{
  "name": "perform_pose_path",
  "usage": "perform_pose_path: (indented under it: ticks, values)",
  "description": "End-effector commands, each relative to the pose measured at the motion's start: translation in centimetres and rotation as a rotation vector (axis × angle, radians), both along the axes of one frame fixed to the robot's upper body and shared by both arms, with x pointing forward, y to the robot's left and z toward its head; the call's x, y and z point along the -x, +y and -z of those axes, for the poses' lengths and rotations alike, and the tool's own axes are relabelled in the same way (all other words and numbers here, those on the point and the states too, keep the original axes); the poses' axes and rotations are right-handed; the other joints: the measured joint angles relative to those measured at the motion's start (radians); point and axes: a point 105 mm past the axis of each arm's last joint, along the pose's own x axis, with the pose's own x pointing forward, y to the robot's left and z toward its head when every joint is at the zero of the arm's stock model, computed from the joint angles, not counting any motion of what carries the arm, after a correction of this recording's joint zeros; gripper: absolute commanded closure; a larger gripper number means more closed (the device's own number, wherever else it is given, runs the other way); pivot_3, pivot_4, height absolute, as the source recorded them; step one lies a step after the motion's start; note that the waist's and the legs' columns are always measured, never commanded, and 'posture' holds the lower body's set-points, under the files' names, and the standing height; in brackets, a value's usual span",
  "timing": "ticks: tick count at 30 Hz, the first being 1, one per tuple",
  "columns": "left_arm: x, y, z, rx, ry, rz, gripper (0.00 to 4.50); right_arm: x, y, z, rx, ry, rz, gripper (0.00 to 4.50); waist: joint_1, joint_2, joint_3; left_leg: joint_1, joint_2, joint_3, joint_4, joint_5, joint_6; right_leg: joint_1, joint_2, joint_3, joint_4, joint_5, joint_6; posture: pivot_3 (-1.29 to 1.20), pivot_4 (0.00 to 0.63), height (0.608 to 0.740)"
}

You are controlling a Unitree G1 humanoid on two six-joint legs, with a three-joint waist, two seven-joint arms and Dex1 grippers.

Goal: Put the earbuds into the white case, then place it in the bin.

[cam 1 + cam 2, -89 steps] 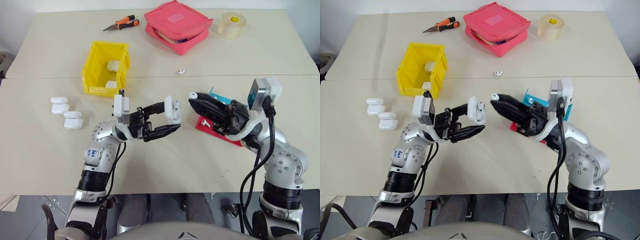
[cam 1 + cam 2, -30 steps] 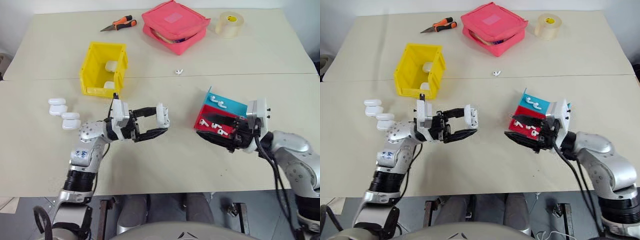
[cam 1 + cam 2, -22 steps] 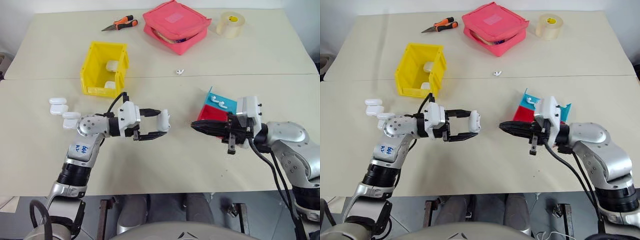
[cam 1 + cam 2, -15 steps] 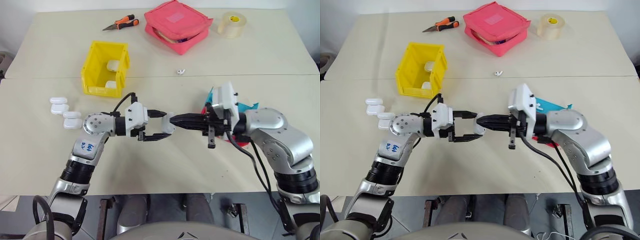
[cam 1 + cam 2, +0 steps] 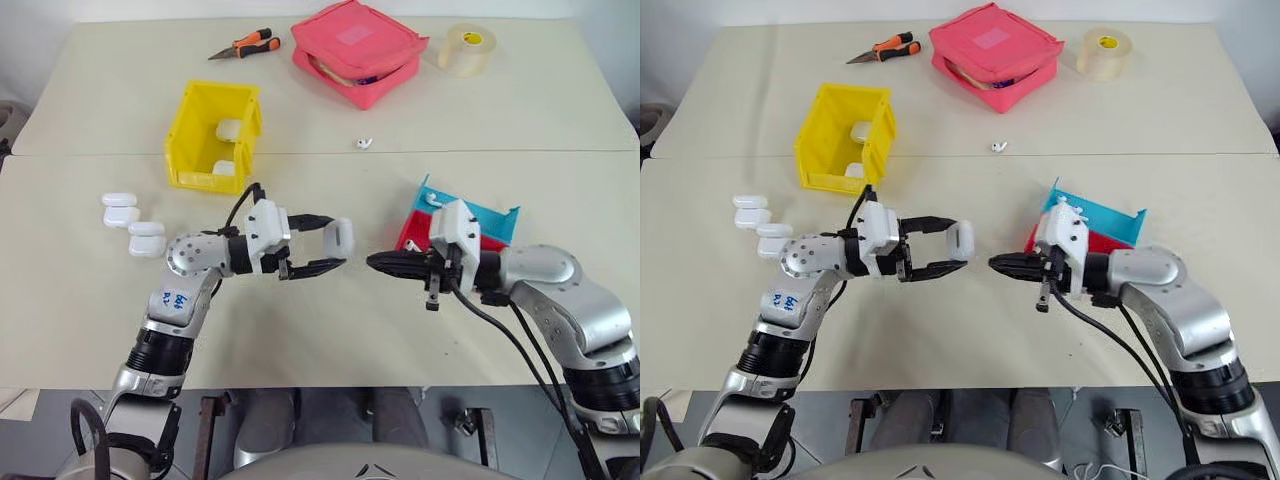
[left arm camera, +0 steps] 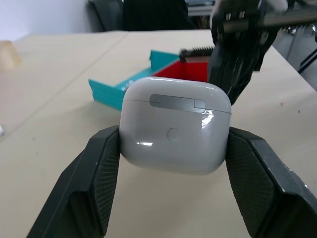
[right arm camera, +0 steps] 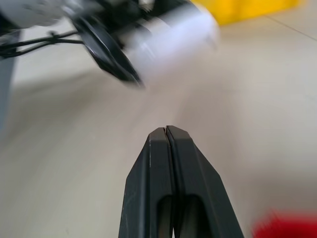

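Observation:
My left gripper (image 5: 338, 246) is shut on a white case (image 5: 341, 236), held level above the table's middle; in the left wrist view the case (image 6: 176, 126) sits closed between the two black fingers (image 6: 101, 163). My right gripper (image 5: 373, 262) hovers a short gap to the right of the case, pointing at it, apart from it. In the right wrist view its fingertips (image 7: 167, 133) are pressed together with nothing visible between them. Earbuds (image 5: 432, 197) lie in the red and blue tray (image 5: 485, 214) behind the right gripper. The yellow bin (image 5: 184, 132) stands at the back left with two cases inside.
Two more white cases (image 5: 147, 240) lie on the table left of my left arm. A stray earbud (image 5: 363, 143) rests near the table seam. A pink pouch (image 5: 358, 50), a tape roll (image 5: 470, 47) and orange pliers (image 5: 245, 45) line the far edge.
My right gripper came from the tray to the case, its tip touching it half a second ago, and has since drawn back to the right. The left gripper has kept the case in place.

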Motion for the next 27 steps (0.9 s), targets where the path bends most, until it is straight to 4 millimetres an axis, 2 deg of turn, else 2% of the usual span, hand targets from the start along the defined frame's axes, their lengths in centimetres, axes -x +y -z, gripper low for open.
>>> perform_pose_path:
  ticks: [1,6,7,11,14,18,20,22,27]
  values:
    - [0.5,1.4,-0.9,0.063,-0.001,-0.042,1.69,0.9,-0.9,-2.1,-0.102,-0.094,0.009,3.55,-0.002,0.000,0.000,0.000,0.000,0.000,0.000,0.000,0.000,0.000,0.000,0.000,0.000,0.000,0.000,0.00,0.150,0.740]
    - [0.7,4.7,-1.4,0.182,0.045,-0.190,1.69,1.8,-2.0,-2.9,-0.152,-0.178,0.077,1.76,-0.001,0.000,0.000,0.001,0.001,0.000,0.000,0.000,0.000,0.000,0.000,0.000,0.000,0.000,0.000,0.00,0.150,0.740]
    - [0.5,5.6,-1.6,0.208,0.045,-0.250,1.69,1.8,-2.3,-3.2,-0.159,-0.213,0.097,1.52,0.000,0.000,0.000,0.000,0.000,0.000,0.000,0.000,0.000,0.000,0.000,0.000,0.000,0.000,0.000,0.00,0.150,0.740]
    - [-0.6,9.9,-1.7,0.303,0.109,-0.536,1.69,2.0,-2.4,-4.2,-0.174,-0.318,0.125,0.04,0.001,0.000,0.000,0.001,0.001,0.000,0.000,0.000,0.000,0.000,0.000,0.001,0.001,0.000,0.000,0.00,0.150,0.740]
    - [-0.7,13.2,-1.8,0.364,0.060,-0.736,1.69,2.3,-1.8,-4.6,-0.174,-0.376,0.111,0.04,0.001,0.000,0.000,0.002,0.000,0.000,0.000,0.000,0.000,0.000,0.000,0.002,0.001,0.000,0.000,0.00,0.150,0.740]
    - [-1.7,15.7,-1.2,0.414,0.108,-0.922,1.69,2.3,-1.3,-4.8,-0.173,-0.423,0.102,0.04,0.004,0.000,0.000,0.002,0.000,0.000,0.000,0.000,0.000,0.000,0.000,0.002,0.001,0.000,0.000,0.00,0.150,0.740]
    - [-2.6,15.9,-1.6,0.437,0.104,-0.962,1.69,2.2,-1.2,-4.8,-0.167,-0.430,0.098,0.04,0.006,0.000,0.000,0.002,0.000,0.000,0.000,0.000,0.000,0.001,0.000,0.002,0.001,0.000,0.000,0.00,0.150,0.740]
    - [-4.4,16.0,-3.1,0.463,0.078,-0.981,1.69,2.1,-1.2,-4.8,-0.167,-0.429,0.102,0.04,0.009,-0.001,0.000,0.002,-0.001,-0.001,0.000,0.000,0.000,0.001,0.000,0.002,0.001,0.000,0.000,0.00,0.150,0.740]
    - [-8.4,15.3,-4.9,0.410,0.083,-1.008,1.69,1.7,-1.0,-5.0,-0.172,-0.429,0.108,0.04,0.001,-0.003,-0.001,0.002,-0.001,0.000,0.000,0.000,0.000,0.001,0.000,0.001,0.002,0.000,0.000,0.00,0.150,0.740]
